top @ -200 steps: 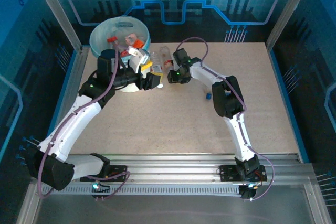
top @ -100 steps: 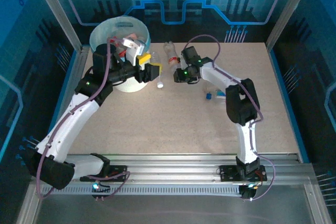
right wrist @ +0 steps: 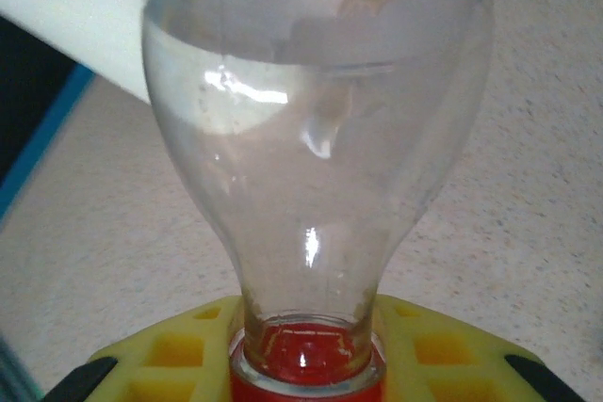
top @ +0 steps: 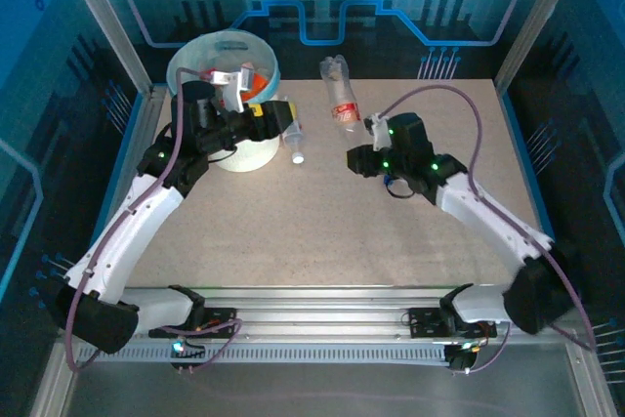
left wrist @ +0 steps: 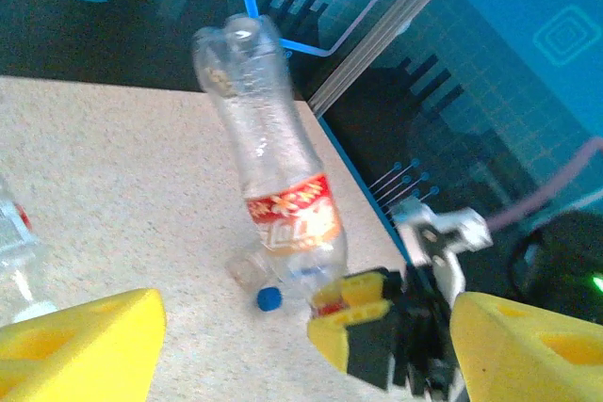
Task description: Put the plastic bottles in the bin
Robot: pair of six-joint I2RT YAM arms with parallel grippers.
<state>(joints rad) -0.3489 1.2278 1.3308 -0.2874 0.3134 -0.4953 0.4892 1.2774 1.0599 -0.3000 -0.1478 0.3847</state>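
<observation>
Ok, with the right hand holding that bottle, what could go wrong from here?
The right hand grips the red-labelled bottle only at its capped neck, so it could pivot or slip. The open left hand sits between it and the bin, risking a collision on the way over.

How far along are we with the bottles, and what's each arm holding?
Done: several bottles already lie in the bin. In hand: the right tool grips a red-labelled bottle by its red-capped neck; the left tool is open and empty beside the bin. Left: that bottle, a white-capped bottle on the table, and something blue-capped by the right arm.
</observation>
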